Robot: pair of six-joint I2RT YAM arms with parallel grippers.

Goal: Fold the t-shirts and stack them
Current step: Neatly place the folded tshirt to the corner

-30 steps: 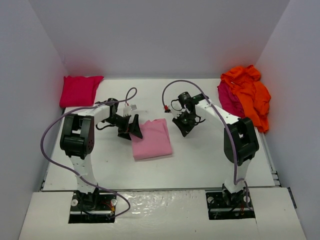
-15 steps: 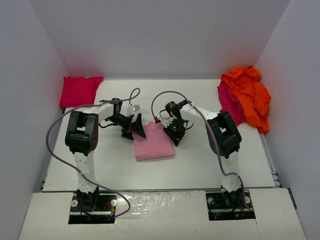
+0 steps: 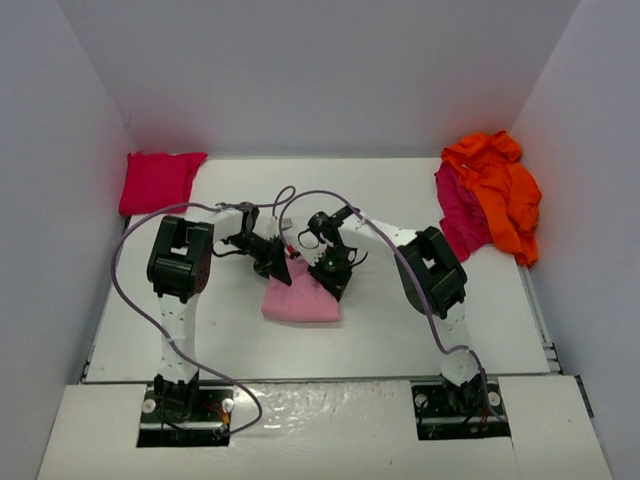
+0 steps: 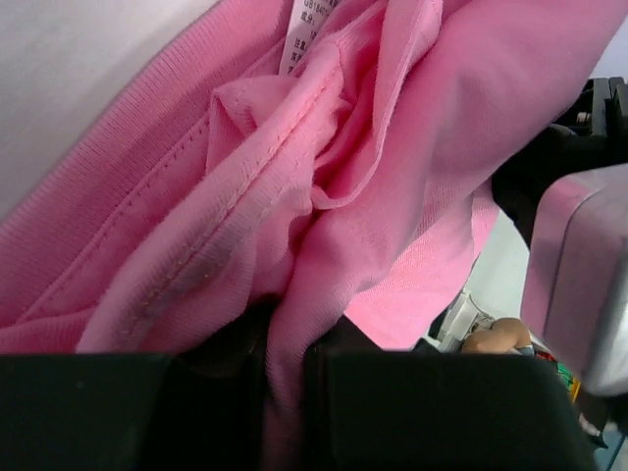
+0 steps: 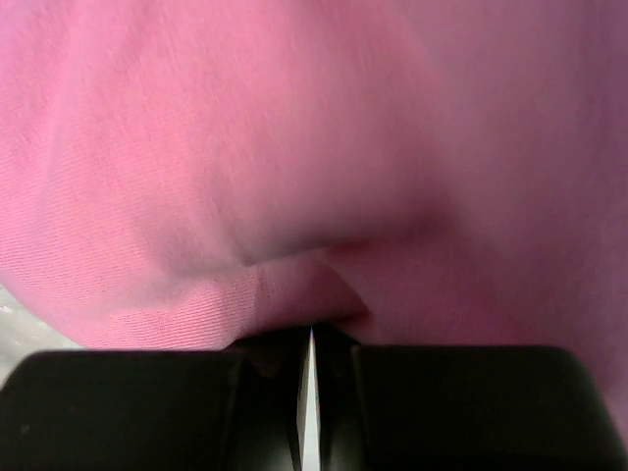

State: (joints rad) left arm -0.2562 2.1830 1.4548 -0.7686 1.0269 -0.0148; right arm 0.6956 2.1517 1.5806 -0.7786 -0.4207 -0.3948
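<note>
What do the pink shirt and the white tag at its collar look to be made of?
The pink shirt looks like soft, matte cotton knit: fine knit ribs, stitched seams and limp folds show. The white tag seems to be thin, smooth woven or printed fabric with small dark lettering; too little of it shows to be sure.

The pink shirt [image 3: 300,300] is plain light pink, and its white label [image 4: 306,29] has dark print. The red shirt [image 3: 158,181], the bright orange shirt [image 3: 495,190] and the dark crimson shirt [image 3: 458,205] are all plain. The table [image 3: 380,320] is white and the walls [image 3: 330,70] are pale grey. The left arm [image 3: 180,262] and right arm [image 3: 432,272] are white with black joints. The cables [image 3: 113,280] are lilac.
</note>
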